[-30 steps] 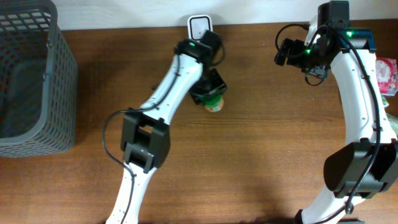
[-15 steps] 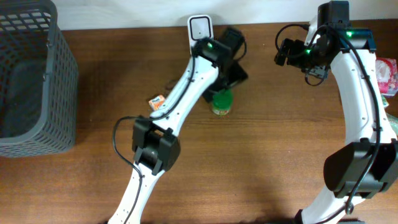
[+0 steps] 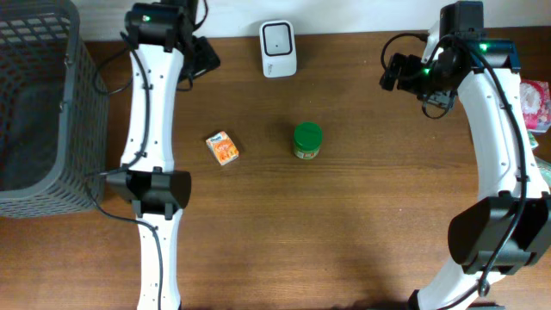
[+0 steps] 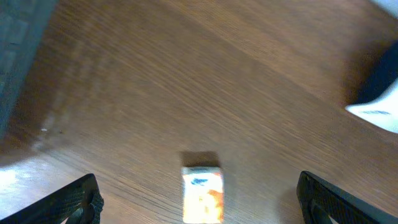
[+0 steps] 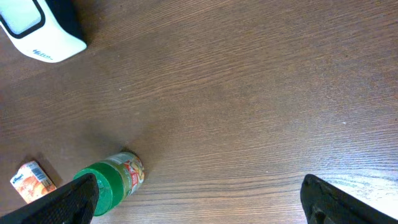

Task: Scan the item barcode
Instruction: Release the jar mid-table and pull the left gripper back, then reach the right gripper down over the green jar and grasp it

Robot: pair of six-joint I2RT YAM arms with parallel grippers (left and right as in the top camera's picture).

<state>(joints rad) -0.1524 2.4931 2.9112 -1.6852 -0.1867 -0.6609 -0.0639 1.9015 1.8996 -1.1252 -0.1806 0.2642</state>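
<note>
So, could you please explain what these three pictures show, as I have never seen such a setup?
These are two robot arms at a wooden table, each ending in a two-finger gripper. One picture looks down from above; the other two come from cameras on the wrists, so the dark shapes in their lower corners are the fingers. On the table are a white barcode scanner, a green-lidded jar and a small orange box; a grey basket sits at the left. The left gripper and right gripper are both open, holding nothing.
</note>
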